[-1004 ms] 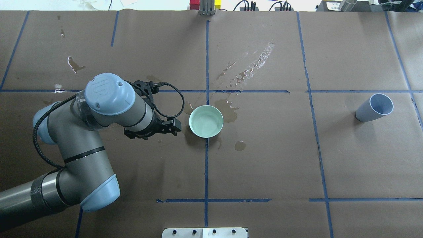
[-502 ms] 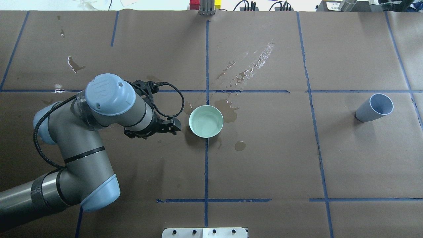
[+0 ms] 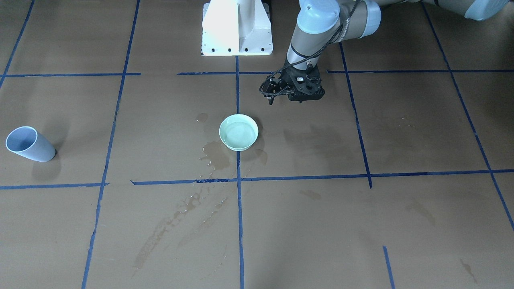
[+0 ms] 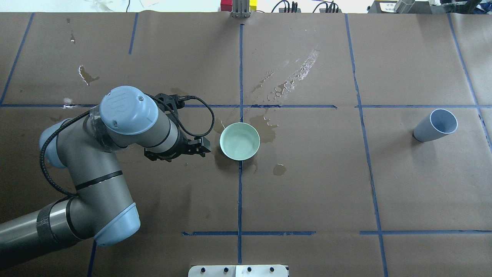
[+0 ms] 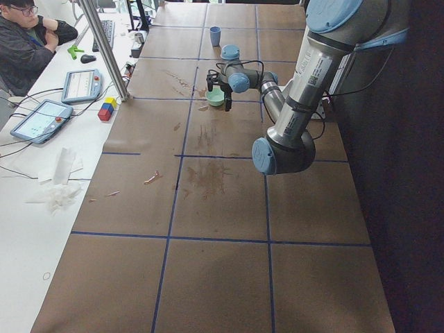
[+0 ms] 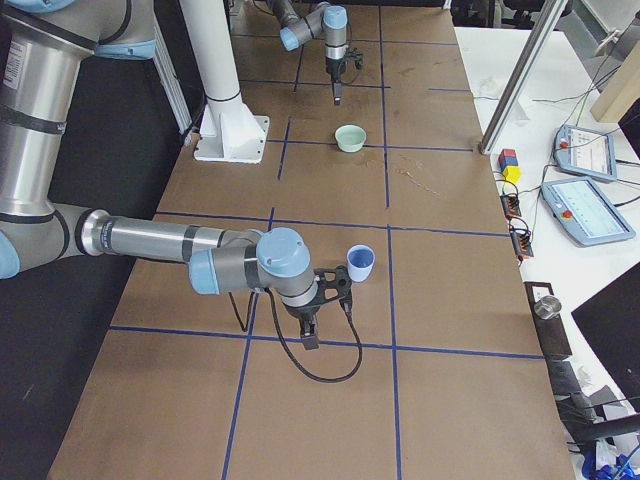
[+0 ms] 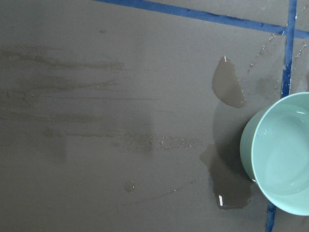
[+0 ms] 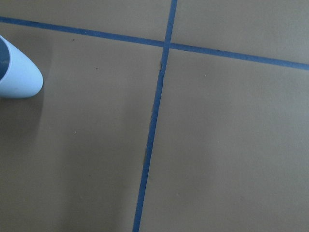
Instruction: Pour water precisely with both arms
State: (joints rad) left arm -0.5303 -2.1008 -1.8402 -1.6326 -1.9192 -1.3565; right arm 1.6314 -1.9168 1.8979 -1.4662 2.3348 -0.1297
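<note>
Water (image 4: 241, 142) in the mint bowl (image 4: 223, 149) at table centre, wet stains (image 4: 266, 130) around it. Left gripper (image 4: 203, 147) hovers just left; right gripper (image 6: 312, 338) near the far-right blue cup (image 4: 433, 126). Both grippers are wide open. Positions unchanged from earlier, except the right gripper, now higher and turned.

You've got brown paper (image 4: 307, 184) across the whole table, gridded with blue tape (image 4: 240, 192). Dark wet patches (image 4: 279, 169) sit around the centre cross, and a beaded streak (image 4: 296, 75) runs toward the far edge. On the white side bench (image 5: 21, 229) there's a pendant (image 5: 82, 85), coloured blocks (image 5: 106, 109), crumpled tissue (image 5: 59, 191) and a seated person (image 5: 28, 41).
</note>
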